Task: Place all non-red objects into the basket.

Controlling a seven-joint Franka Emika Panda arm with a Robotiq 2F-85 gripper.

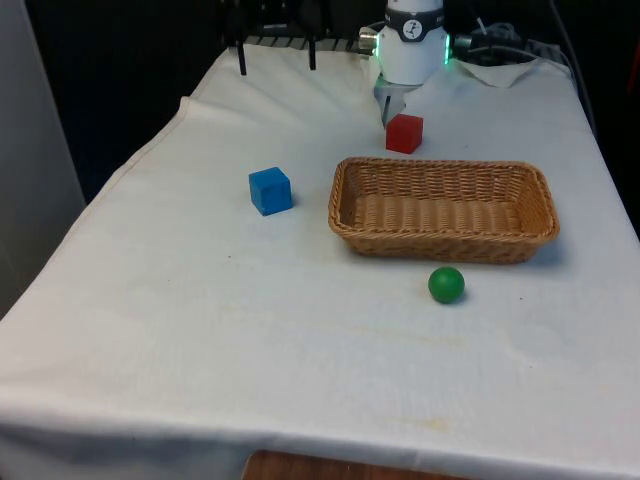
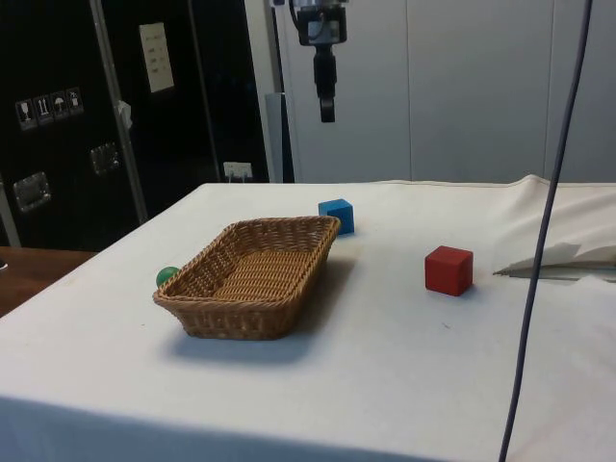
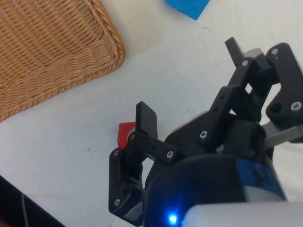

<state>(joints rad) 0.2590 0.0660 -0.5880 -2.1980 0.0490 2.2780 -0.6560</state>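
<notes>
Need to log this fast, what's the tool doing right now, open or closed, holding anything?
Tool: open, holding nothing, raised above the table.

A white, rounded robot segment [image 1: 412,45] stands at the far end of the table in the front view, flanked at its sides by green-lit strips. To the left of it hangs the black two-finger gripper [image 3: 189,104], built from angular matte-black linkage bars pinned with small silver screws. Its slim black fingers [image 3: 146,119] end in flat rectangular pads; grey metal shows behind the linkage.
</notes>
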